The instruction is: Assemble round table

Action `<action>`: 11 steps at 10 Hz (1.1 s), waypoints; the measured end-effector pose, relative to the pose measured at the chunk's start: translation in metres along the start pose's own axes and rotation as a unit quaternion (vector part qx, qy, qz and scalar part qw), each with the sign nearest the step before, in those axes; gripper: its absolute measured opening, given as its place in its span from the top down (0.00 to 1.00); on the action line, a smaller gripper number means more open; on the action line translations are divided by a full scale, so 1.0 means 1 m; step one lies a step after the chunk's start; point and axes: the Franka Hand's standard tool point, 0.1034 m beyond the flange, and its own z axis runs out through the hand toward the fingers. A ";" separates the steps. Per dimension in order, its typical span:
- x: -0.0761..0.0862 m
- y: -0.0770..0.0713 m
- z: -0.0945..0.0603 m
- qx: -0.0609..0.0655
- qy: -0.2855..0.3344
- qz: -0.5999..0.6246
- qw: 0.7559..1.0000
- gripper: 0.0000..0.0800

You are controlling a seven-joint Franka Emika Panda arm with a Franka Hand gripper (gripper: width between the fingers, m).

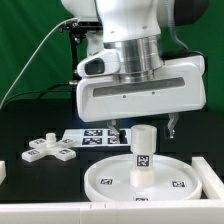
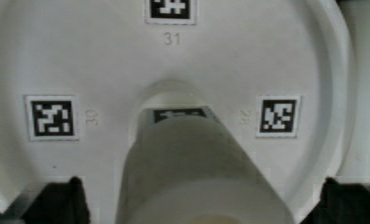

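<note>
While pincer [image 1: 145, 132] gapes wide, empty, 1 cyl [image 1: 143, 155] stands on 1 disc [image 1: 100, 181], 1 cross [image 1: 45, 151] nearby.

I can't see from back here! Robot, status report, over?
Fingers open, straddling cylinder, not touching. Cylinder upright at disc centre. Cross lies off to exterior view's left, nothing blocking.

Robotics lab, green backdrop [image 1: 20, 30], black table [image 1: 25, 120], tagged marker board [image 1: 90, 138]
</note>
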 end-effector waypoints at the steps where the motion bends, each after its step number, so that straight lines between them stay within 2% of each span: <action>1: -0.002 -0.001 0.004 -0.008 -0.004 -0.075 0.997 0.19; 2: -0.003 -0.001 0.007 -0.015 -0.009 -0.136 0.991 0.19; 4: -0.004 -0.001 0.008 -0.014 -0.009 -0.140 0.990 0.19; 6: -0.003 0.002 0.007 -0.015 -0.009 -0.132 0.991 0.48; 9: -0.002 0.004 0.007 -0.015 -0.005 -0.047 0.999 0.48; 11: 0.002 0.005 0.008 -0.013 0.019 0.051 0.998 0.49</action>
